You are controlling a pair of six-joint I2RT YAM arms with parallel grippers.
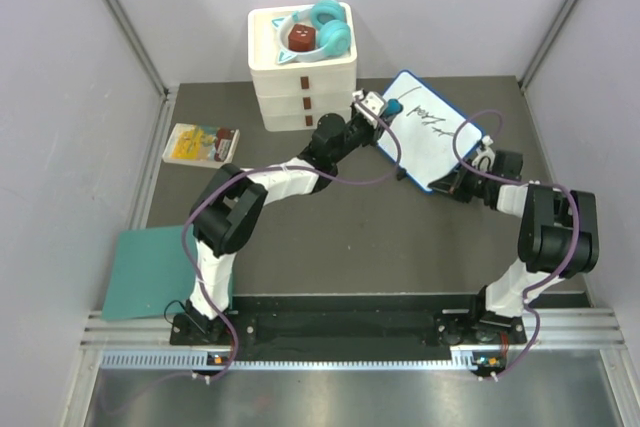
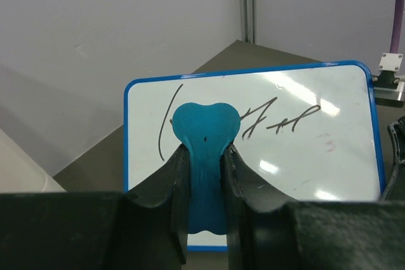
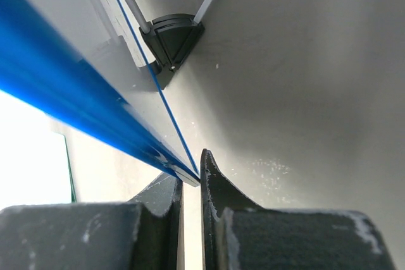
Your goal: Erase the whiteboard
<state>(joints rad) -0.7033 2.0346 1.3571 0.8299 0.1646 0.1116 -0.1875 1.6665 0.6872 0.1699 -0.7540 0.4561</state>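
Teal eraser (image 2: 205, 124) sits clamped in the left gripper (image 2: 204, 156), seemingly touching the scribbled whiteboard (image 1: 432, 132), just right of the drawers (image 1: 303, 87). The right gripper (image 3: 192, 178) pinches the whiteboard's blue rim.

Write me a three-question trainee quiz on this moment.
1. True or false: the whiteboard is wiped clean.
2. What does the left tool hold? A) marker B) teal eraser C) cloth
3. What does the right tool clamp?
Key: 1 false, black writing shows on it; 2 B; 3 the whiteboard's rim.
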